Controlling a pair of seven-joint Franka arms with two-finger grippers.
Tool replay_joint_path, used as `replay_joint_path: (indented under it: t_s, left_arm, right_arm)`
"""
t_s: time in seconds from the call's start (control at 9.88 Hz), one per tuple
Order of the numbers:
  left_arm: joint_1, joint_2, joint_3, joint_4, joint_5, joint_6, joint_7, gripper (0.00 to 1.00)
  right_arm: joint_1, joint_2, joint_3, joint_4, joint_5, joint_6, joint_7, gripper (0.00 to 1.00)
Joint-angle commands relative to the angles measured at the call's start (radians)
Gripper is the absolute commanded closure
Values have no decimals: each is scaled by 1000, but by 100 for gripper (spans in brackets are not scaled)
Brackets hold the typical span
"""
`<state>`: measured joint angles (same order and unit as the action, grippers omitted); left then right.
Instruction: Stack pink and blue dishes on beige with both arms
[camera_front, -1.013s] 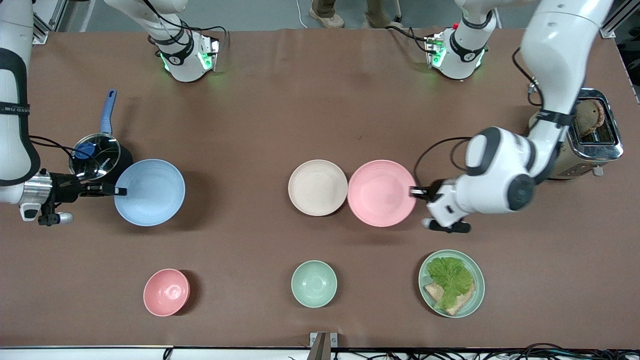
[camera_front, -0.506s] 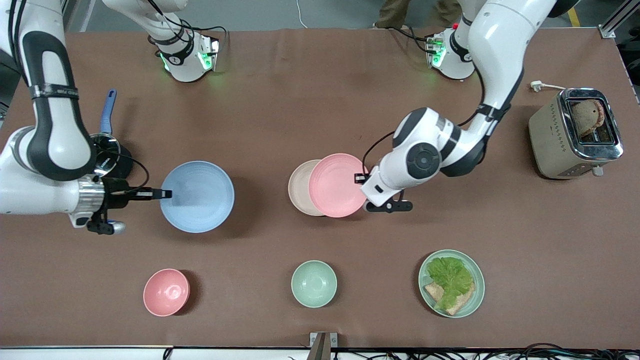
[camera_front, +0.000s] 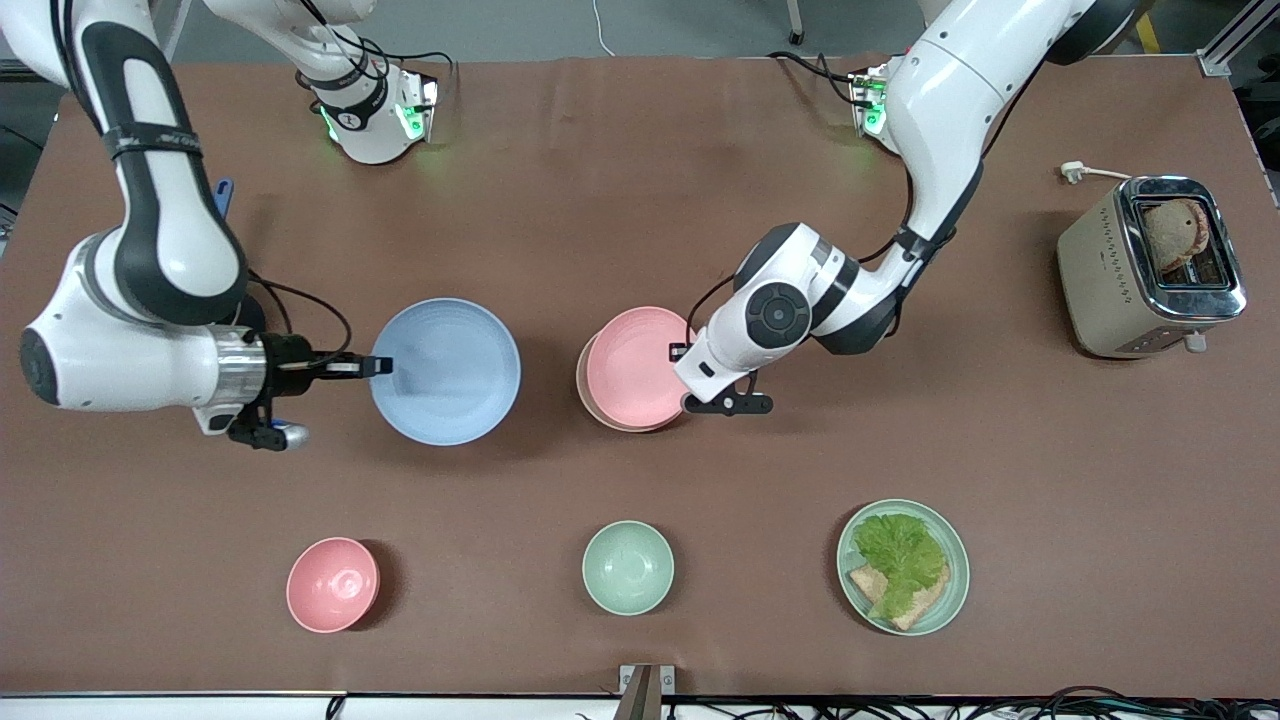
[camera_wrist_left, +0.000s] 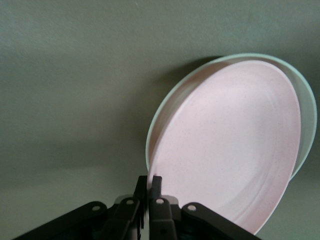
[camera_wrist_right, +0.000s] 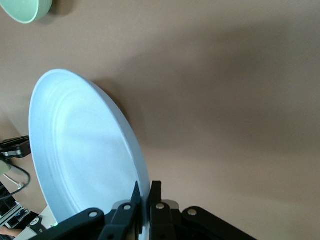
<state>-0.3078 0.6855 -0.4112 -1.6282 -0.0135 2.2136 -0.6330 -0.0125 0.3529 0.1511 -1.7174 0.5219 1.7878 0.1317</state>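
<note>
The pale pink plate (camera_front: 637, 367) lies over the beige plate (camera_front: 581, 380) and covers nearly all of it; only a thin beige rim shows. My left gripper (camera_front: 683, 352) is shut on the pink plate's rim. In the left wrist view the pink plate (camera_wrist_left: 235, 145) is tilted above the beige plate, pinched by the left gripper (camera_wrist_left: 149, 182). The light blue plate (camera_front: 445, 371) hangs over the table beside this stack, toward the right arm's end. My right gripper (camera_front: 378, 366) is shut on its rim. The right wrist view shows the blue plate (camera_wrist_right: 85, 155) in that gripper (camera_wrist_right: 147, 190).
Near the front edge stand a small pink bowl (camera_front: 333, 584), a mint-green bowl (camera_front: 628, 567) and a green plate (camera_front: 955, 590) with lettuce and bread. A toaster (camera_front: 1150, 265) stands at the left arm's end. A pot's blue handle (camera_front: 222, 195) peeks out from under the right arm.
The left arm has carried the pink plate sideways until it covers the beige plate. The right arm has carried the blue plate toward the middle of the table.
</note>
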Motion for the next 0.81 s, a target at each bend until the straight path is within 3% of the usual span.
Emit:
replay_joint_path:
  t_s: [0.0, 0.1, 0.3, 0.51, 0.71]
  left_arm:
    - [4, 20, 9, -1, 23, 38, -13, 18]
    - [27, -3, 8, 5, 24, 32, -2, 0]
    - [91, -140, 18, 24, 52, -21, 2, 0]
    - [189, -242, 11, 98, 145, -162, 25, 0]
    - [211, -332, 20, 200, 206, -370, 73, 0]
  right_arm:
    - [-1, -71, 115, -138, -14, 155, 115, 100]
    - [-1, -71, 177, -187, -14, 247, 165, 100]
    - [0, -65, 257, -279, -14, 431, 198, 100]
    - [26, -40, 332, -321, -14, 594, 253, 99]
    - [96, 14, 343, -324, -14, 714, 301, 99]
